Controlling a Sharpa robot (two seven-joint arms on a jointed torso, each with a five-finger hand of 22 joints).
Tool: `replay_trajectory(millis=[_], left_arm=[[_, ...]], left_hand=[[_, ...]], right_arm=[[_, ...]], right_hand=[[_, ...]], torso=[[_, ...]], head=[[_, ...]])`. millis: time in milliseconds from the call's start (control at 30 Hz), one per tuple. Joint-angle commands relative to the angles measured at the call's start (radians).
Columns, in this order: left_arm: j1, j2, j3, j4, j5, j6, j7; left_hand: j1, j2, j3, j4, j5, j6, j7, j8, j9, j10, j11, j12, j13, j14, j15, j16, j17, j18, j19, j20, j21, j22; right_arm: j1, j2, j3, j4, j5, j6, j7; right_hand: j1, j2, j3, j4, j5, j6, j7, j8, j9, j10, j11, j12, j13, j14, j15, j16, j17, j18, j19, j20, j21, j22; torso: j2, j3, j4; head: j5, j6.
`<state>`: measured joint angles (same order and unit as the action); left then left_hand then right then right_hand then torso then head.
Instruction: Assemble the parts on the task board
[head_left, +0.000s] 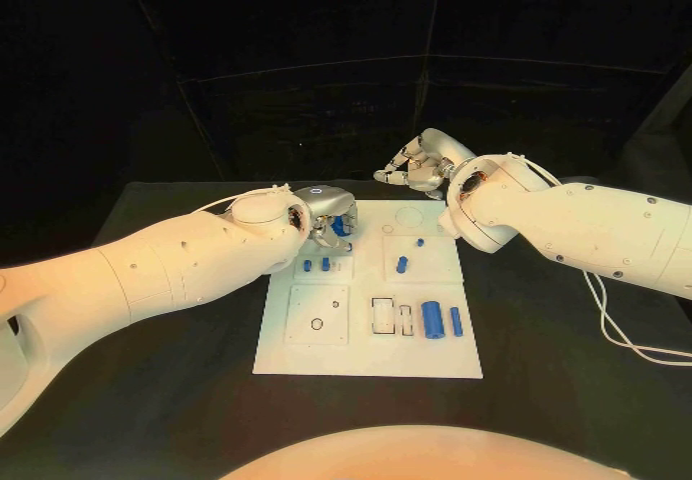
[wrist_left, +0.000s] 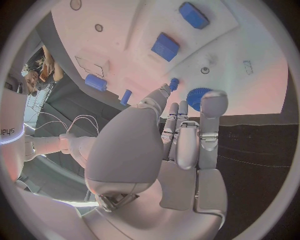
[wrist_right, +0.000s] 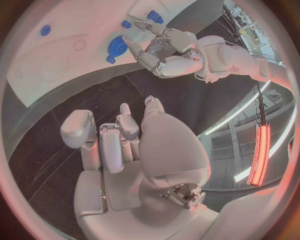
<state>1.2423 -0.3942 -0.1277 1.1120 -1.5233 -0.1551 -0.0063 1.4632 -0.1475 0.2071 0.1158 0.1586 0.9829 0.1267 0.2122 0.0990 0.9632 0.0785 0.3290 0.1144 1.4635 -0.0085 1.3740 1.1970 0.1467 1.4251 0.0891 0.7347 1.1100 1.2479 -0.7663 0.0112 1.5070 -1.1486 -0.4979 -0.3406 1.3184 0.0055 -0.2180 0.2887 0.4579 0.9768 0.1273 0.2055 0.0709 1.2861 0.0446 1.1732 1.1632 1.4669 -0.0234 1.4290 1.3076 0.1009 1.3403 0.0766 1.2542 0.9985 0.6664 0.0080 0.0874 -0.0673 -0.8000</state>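
Note:
The white task board (head_left: 368, 355) lies in the middle of the black table. My left hand (head_left: 326, 213) hovers low over its far left corner, fingers stretched around a blue round part (wrist_left: 197, 94) with a small blue peg (wrist_left: 174, 83) at the thumb tip. Whether the fingers grip the round part I cannot tell. The right wrist view shows the same blue round part (wrist_right: 117, 45) at the left hand (wrist_right: 159, 47). My right hand (head_left: 418, 165) hangs above the table behind the board's far edge, fingers apart and holding nothing; its palm (wrist_right: 125, 150) is bare.
Two blue blocks (head_left: 316, 265) stand just nearer than the left hand. A blue peg (head_left: 404, 265) and a smaller one (head_left: 420, 241) sit mid-board. Two blue cylinders (head_left: 441, 320) lie near the right edge beside empty rectangular slots (head_left: 384, 315). A cable (head_left: 620, 330) trails under the right arm.

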Motion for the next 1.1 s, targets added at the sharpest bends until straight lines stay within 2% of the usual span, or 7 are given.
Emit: replay_trajectory(millis=[33,300,800,1100], left_arm=[[0.001,0.006,0.001,-0.007,-0.017,0.033,-0.004],[-0.006,0.021,0.001,-0.026,-0.017,0.053,-0.007],[-0.022,0.042,0.001,-0.054,-0.017,0.051,-0.006],[-0.028,0.052,0.001,-0.071,-0.017,0.058,-0.008]], left_hand=[[0.01,0.004,0.004,-0.004,-0.005,0.012,-0.002,-0.005,-0.001,0.014,0.0,-0.005,-0.003,0.014,0.0,0.004,0.002,-0.011,0.007,-0.001,0.013,0.006],[0.011,0.008,0.013,-0.005,-0.006,0.032,-0.003,-0.007,-0.002,0.044,-0.001,-0.014,-0.011,0.016,0.001,0.006,-0.001,-0.014,0.011,0.0,0.04,0.025],[0.012,0.012,0.022,-0.005,-0.006,0.038,-0.004,-0.011,-0.003,0.06,-0.002,-0.021,-0.016,0.016,0.001,0.008,-0.003,-0.017,0.013,0.0,0.059,0.038],[0.018,0.031,0.054,-0.006,-0.005,0.05,-0.005,-0.019,-0.006,0.081,-0.003,-0.04,-0.027,0.018,0.0,0.011,-0.004,-0.018,0.013,0.0,0.075,0.052]], right_arm=[[0.002,0.002,0.001,0.0,0.0,-0.003,0.007],[0.002,0.005,0.001,-0.001,0.0,-0.002,0.006],[0.002,0.009,0.001,-0.002,0.0,0.0,0.005],[0.002,0.011,0.001,-0.003,0.0,0.001,0.005]], right_hand=[[0.005,0.007,-0.003,-0.004,0.006,0.0,-0.001,0.004,-0.002,-0.003,-0.002,-0.002,-0.001,0.061,-0.009,-0.005,0.06,0.008,-0.005,-0.003,-0.005,-0.002],[0.005,0.007,-0.003,-0.004,0.006,0.0,-0.001,0.004,-0.002,-0.003,-0.002,-0.002,-0.001,0.061,-0.009,-0.005,0.06,0.008,-0.005,-0.003,-0.005,-0.002],[0.007,0.008,-0.003,-0.005,0.008,0.0,-0.001,0.004,-0.002,-0.003,-0.002,-0.002,-0.001,0.061,-0.009,-0.005,0.06,0.007,-0.005,-0.003,-0.005,-0.001],[0.007,0.008,-0.003,-0.005,0.008,0.0,-0.001,0.004,-0.002,-0.003,-0.002,-0.002,-0.001,0.061,-0.009,-0.005,0.06,0.007,-0.005,-0.003,-0.005,-0.001]], torso=[[0.0,0.0002,-0.0007],[0.0,-0.0001,0.0005],[-0.001,0.0003,0.0003],[0.0,0.0003,0.0005]], head=[[0.001,0.0],[-0.001,-0.003],[-0.003,-0.002],[-0.005,-0.004]])
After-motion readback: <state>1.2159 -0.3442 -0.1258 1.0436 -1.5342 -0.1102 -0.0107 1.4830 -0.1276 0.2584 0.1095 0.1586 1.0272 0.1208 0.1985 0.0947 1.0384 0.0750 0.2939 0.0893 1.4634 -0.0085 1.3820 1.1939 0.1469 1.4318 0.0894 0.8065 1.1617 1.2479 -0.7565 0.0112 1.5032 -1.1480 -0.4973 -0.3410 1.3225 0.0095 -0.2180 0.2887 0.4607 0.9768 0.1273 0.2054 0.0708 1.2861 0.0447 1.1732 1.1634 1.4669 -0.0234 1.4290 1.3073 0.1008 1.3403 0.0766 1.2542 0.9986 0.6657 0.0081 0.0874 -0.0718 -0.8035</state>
